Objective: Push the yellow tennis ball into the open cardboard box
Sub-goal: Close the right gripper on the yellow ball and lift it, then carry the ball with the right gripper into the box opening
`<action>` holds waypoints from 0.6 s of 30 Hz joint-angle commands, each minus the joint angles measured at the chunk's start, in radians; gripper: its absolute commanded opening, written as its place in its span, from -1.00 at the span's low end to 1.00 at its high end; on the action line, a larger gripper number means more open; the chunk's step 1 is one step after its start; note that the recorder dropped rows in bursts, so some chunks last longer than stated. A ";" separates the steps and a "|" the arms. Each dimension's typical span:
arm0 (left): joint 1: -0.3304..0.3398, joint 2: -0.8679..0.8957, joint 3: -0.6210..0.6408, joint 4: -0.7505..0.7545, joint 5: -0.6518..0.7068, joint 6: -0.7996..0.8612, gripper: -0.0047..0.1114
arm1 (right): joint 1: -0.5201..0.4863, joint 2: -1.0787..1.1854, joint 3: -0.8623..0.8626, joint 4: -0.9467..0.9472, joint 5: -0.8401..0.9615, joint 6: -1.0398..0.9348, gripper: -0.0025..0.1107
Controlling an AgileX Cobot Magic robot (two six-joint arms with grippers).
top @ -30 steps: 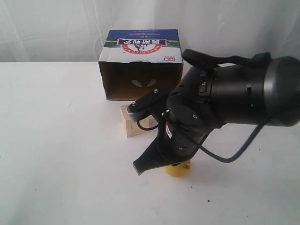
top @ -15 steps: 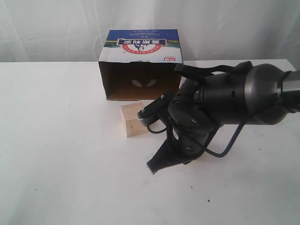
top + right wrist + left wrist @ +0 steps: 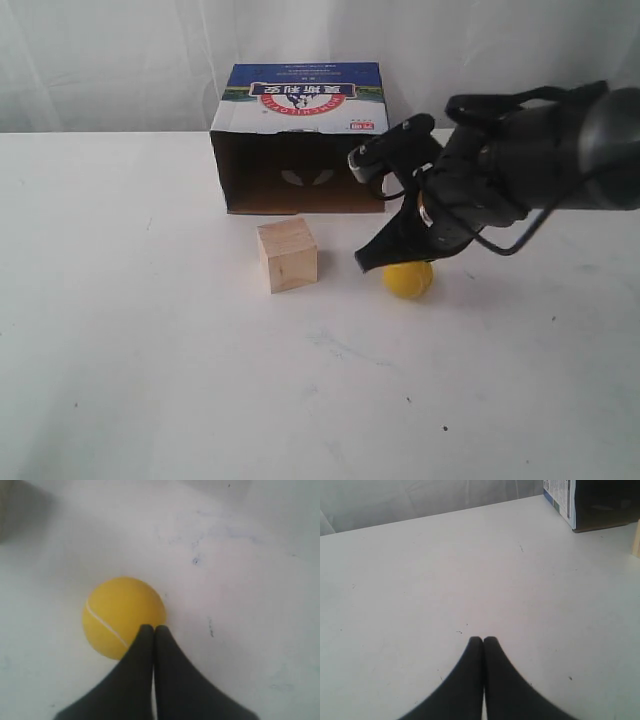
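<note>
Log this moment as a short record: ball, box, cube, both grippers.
ball: yellow tennis ball on the white table, outside the box, right of the cube in the exterior view, apart from it
box: open brown cardboard box, opening towards the exterior camera
cube: pale wooden cube, before the box opening, apart from it
right gripper: shut, tips at the ball, contact unclear
left gripper: shut, holding nothing, over bare table

I work over a white surface (image 3: 120, 380), matte and evenly lit, marked with small dark specks (image 3: 460, 631) and faint bluish smudges (image 3: 196, 560). Along its far edge hangs a white curtain (image 3: 100, 60) in soft vertical folds, closing my view.
</note>
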 commanded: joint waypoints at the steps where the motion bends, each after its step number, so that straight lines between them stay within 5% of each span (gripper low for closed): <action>1: 0.000 -0.005 0.004 -0.009 0.002 0.000 -0.92 | -0.037 0.126 -0.042 0.020 0.007 -0.001 -0.96; 18: 0.000 -0.005 0.004 -0.009 0.002 0.000 -0.92 | -0.021 0.113 -0.061 0.033 -0.017 -0.034 -0.96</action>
